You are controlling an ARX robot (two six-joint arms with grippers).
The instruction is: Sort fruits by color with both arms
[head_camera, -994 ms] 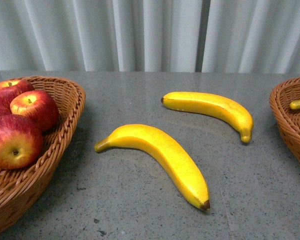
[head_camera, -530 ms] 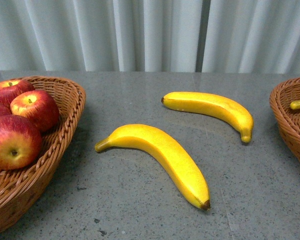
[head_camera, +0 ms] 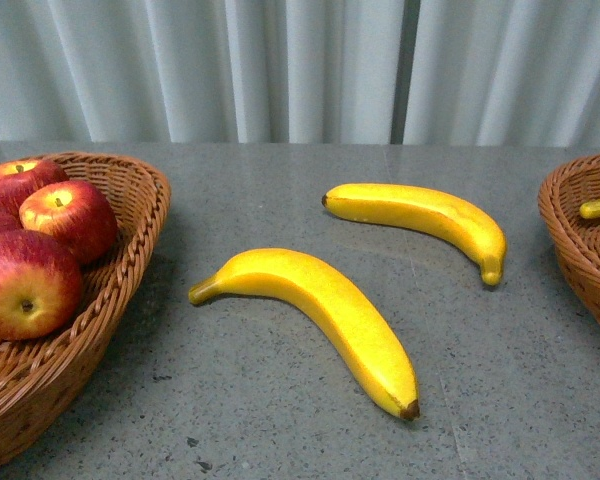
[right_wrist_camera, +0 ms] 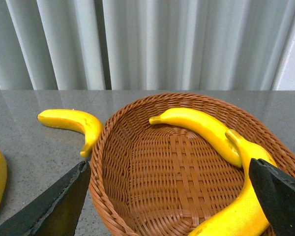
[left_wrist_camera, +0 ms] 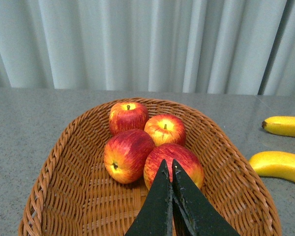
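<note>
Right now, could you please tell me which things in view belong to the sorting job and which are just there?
For the job: red apples, near banana, far banana, basketed bananas.
Just there: left basket, right basket, table, curtain.

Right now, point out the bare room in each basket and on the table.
Right basket: weave is bare between its two bananas and the rim facing the table. Left basket: four apples crowd one end; the weave beside them is bare. Table: open between the far banana and the curtain, tighter between the two loose bananas.
</note>
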